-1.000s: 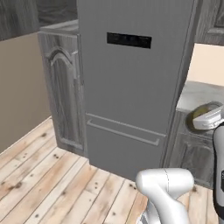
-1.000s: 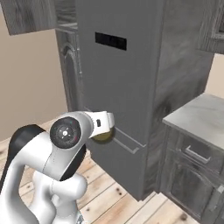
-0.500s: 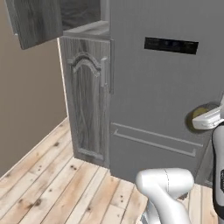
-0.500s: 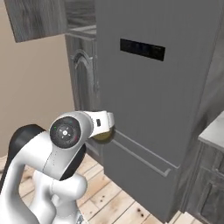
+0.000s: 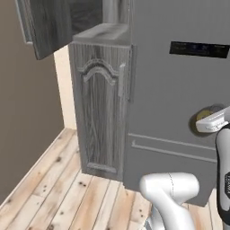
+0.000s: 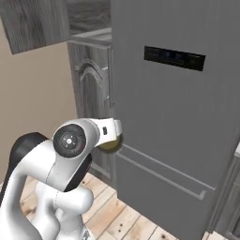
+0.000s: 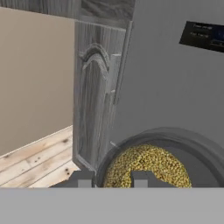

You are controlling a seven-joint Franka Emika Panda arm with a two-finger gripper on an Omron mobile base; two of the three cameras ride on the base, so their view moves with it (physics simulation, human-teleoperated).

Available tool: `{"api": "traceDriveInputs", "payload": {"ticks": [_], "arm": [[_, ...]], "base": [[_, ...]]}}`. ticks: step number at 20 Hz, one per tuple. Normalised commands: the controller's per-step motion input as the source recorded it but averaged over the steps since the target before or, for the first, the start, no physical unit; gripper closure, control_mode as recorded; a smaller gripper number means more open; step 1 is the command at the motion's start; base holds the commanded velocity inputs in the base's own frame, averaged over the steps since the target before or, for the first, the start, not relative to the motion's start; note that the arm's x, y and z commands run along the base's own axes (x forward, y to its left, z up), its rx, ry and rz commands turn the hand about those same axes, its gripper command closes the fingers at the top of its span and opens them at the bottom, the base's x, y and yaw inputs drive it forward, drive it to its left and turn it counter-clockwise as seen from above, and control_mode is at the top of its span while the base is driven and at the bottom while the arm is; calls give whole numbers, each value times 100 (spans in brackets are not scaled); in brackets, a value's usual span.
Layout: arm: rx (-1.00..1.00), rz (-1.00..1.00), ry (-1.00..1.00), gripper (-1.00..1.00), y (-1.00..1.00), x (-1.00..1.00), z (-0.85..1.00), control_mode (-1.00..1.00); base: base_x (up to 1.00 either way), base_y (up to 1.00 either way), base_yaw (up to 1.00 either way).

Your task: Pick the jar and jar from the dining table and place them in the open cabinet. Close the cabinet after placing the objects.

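Gripper [image 7: 109, 179] clamped on olive-yellow jar [image 7: 148, 168]; view swung left since 1 s ago, open cabinet [image 5: 101, 103] now near.

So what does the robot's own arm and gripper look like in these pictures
The arm is glossy white with rounded, bulbous segments. One joint ends in a dark grey round cap with a small pale centre, and a black section shows behind its lower link. The gripper has a white hand and two small dark grey, blocky fingertips. No cables are visible.
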Motion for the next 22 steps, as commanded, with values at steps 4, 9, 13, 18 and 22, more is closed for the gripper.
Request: {"api": "traceDriveInputs", "payload": {"ticks": [4, 9, 13, 18, 22], "arm": [[0, 0, 0, 100, 0, 0, 0, 100], [0, 0, 0, 100, 0, 0, 0, 100], [0, 0, 0, 100, 0, 0, 0, 100], [0, 0, 0, 100, 0, 0, 0, 100], [0, 0, 0, 100, 0, 0, 0, 100]], "base": [[10, 62, -32], [9, 62, -32], [8, 66, -32], [5, 70, -30], [1, 69, -25]]}}
